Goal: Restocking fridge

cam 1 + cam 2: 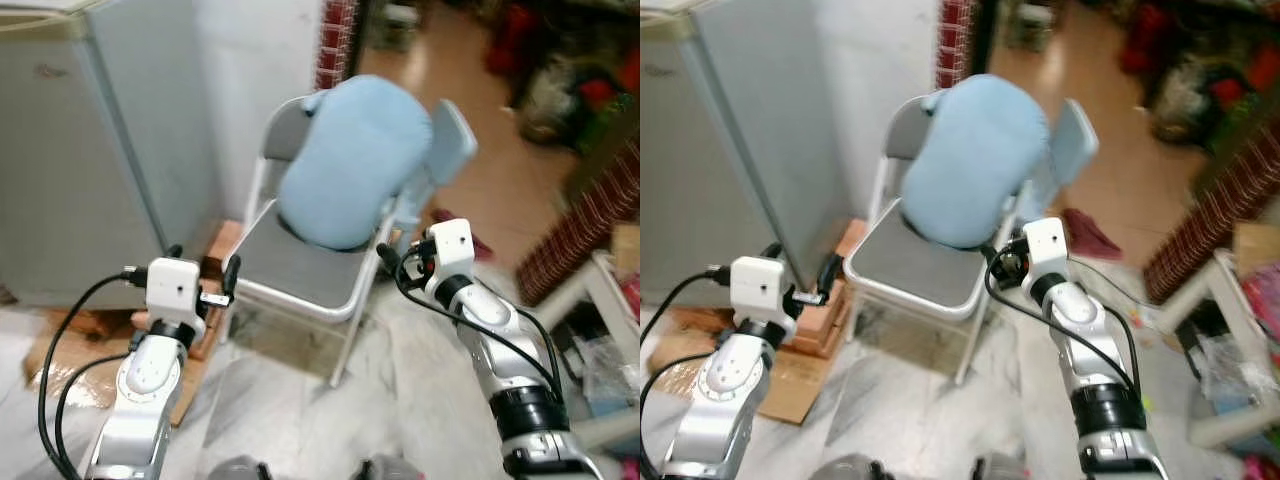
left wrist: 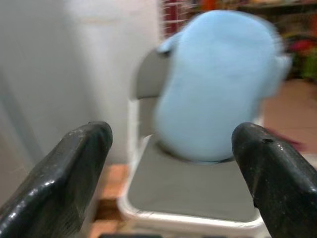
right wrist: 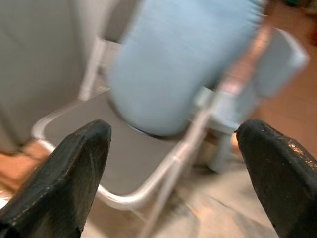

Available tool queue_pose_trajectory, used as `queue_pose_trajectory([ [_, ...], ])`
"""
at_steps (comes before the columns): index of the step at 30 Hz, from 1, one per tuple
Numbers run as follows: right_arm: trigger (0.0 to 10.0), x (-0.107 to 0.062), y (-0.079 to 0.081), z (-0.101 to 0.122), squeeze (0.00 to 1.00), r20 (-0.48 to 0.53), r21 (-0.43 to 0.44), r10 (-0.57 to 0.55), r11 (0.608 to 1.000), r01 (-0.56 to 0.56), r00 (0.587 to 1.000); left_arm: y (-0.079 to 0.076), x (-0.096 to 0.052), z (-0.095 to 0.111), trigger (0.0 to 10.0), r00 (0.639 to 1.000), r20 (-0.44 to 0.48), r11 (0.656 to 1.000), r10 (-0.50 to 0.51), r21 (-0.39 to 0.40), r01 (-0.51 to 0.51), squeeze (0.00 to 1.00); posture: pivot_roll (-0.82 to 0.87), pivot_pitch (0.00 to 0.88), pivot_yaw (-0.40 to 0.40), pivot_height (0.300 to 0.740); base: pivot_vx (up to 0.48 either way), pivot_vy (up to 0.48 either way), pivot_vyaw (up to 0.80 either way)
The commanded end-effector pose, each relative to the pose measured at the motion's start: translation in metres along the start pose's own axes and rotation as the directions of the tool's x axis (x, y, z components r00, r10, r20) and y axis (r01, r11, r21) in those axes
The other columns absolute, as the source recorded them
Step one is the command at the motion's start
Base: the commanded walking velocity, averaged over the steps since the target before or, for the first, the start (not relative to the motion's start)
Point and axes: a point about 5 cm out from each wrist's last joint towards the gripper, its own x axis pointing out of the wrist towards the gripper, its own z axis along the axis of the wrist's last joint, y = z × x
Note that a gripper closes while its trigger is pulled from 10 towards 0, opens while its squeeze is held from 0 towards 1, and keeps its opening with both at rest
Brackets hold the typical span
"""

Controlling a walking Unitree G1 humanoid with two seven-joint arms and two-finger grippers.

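Beside the closed grey fridge stands a folding chair carrying a pale blue cushion — left end effector and right end effector both spread apart, empty, above marble floor.

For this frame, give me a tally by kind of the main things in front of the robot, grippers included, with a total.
Fridge: 1
Folding chair, grey seat, white frame: 1
Light blue cushion resting on the chair seat: 1
Grippers, both open and holding nothing: 2, left gripper and right gripper
Total: 5
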Motion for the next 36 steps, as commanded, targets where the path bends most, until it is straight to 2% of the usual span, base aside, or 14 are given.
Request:
queue_pose_trajectory([
  [1, 10.0, 0.001, 0.001, 0.005, 0.0, 0.011, 0.004, 0.002, 1.0, -0.003, 1.0, -0.005, -0.002, 0.001, 10.0, 1.0, -0.008, 0.999, -0.03, 0.011, 0.03, 0.0, 0.04, 0.0, -0.044, 0.74, -0.33, 0.352, -0.8],
  [7, 10.0, 0.0, 0.002, 0.006, 0.0, 0.009, 0.008, 0.005, 1.0, -0.005, 1.0, -0.011, -0.001, 0.0, 10.0, 0.998, -0.025, 0.997, -0.058, 0.045, 0.06, 0.0, 0.04, 0.0, -0.043, 0.74, -0.374, 0.227, -0.74],
  [12, 10.0, -0.001, 0.002, 0.007, 0.0, 0.009, 0.016, 0.011, 1.0, -0.011, 1.0, -0.013, 0.001, 0.0, 10.0, 0.997, -0.029, 0.992, -0.065, 0.105, 0.068, 0.0, 0.04, 0.0, -0.043, 0.74, -0.48, 0.0, 0.0],
  [17, 10.0, -0.001, 0.002, 0.005, 0.0, -0.005, 0.027, 0.004, 1.0, -0.004, 1.0, -0.015, 0.001, 0.001, 10.0, 0.997, -0.024, 0.989, -0.074, 0.127, 0.077, 0.0, 0.03, 0.0, -0.041, 0.74, -0.48, 0.0, 0.0],
  [21, 10.0, -0.001, 0.002, 0.004, 0.0, -0.014, 0.039, 0.005, 0.999, -0.004, 1.0, -0.016, 0.002, 0.002, 10.0, 0.997, -0.027, 0.99, -0.078, 0.12, 0.081, 0.0, 0.03, 0.0, -0.041, 0.74, -0.48, 0.0, -0.6],
  [27, 10.0, -0.002, 0.002, 0.004, 0.0, -0.014, 0.032, 0.003, 0.999, -0.002, 1.0, -0.017, 0.004, 0.005, 10.0, 0.995, -0.013, 0.993, -0.103, 0.058, 0.103, 0.0, 0.03, 0.0, -0.037, 0.74, -0.471, 0.0, -0.8],
  [34, 10.0, -0.005, -0.001, 0.003, 0.0, -0.02, 0.031, -0.004, 0.999, 0.004, 1.0, -0.019, 0.003, 0.007, 10.0, 0.992, 0.011, 0.991, -0.129, 0.026, 0.129, 0.0, 0.02, 0.0, -0.039, 0.74, -0.197, 0.415, -0.8],
  [36, 10.0, -0.006, -0.001, 0.003, 0.0, -0.017, 0.032, -0.003, 0.999, 0.004, 1.0, -0.017, 0.002, 0.005, 10.0, 0.992, 0.006, 0.992, -0.124, 0.007, 0.124, 0.0, 0.02, 0.0, -0.042, 0.74, 0.0, 0.48, 0.0],
])
